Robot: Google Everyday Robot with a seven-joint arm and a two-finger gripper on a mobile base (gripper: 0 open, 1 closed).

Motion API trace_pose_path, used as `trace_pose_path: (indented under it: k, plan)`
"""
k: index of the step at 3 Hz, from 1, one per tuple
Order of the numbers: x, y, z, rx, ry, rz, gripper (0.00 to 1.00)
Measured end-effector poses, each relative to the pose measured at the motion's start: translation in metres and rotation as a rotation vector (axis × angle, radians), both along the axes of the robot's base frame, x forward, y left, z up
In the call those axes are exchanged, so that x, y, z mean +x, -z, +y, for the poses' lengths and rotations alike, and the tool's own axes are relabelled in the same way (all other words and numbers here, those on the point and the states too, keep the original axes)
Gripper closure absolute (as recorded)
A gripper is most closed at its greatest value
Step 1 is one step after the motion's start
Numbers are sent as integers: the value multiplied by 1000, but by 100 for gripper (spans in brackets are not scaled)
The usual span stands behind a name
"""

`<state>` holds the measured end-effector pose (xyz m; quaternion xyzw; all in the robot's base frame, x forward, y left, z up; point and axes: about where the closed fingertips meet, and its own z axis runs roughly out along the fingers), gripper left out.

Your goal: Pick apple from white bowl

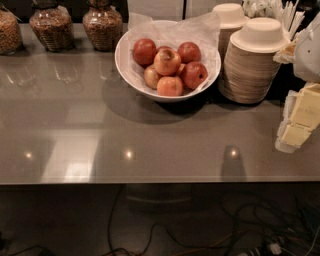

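The white bowl [125, 65] stands at the back middle of the grey counter, lined with crinkled white paper [200, 30]. It holds several red and yellow apples [167, 61] piled together. My gripper [300, 120], pale yellow and white, is at the right edge of the view, well above the counter. It is well to the right of the bowl and a little nearer than it, and it touches nothing that I can see. The white arm part [309, 52] shows above it.
Two stacks of beige disposable bowls [250, 65] stand right next to the white bowl, between it and my gripper. Three glass jars [102, 25] line the back left. Utensils [285, 15] stand at the back right. The counter's front edge [150, 180] has cables below it.
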<state>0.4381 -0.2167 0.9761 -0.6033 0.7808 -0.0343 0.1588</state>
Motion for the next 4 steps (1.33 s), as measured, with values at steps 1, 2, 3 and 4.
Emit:
trace_pose_path:
  k: [1, 2, 3, 4]
  plan:
    - [0, 0, 0, 0, 0, 0, 0]
    - [5, 0, 2, 31, 13, -22, 0]
    - [23, 4, 8, 129, 47, -65, 0]
    - [54, 10, 20, 240, 67, -103, 0]
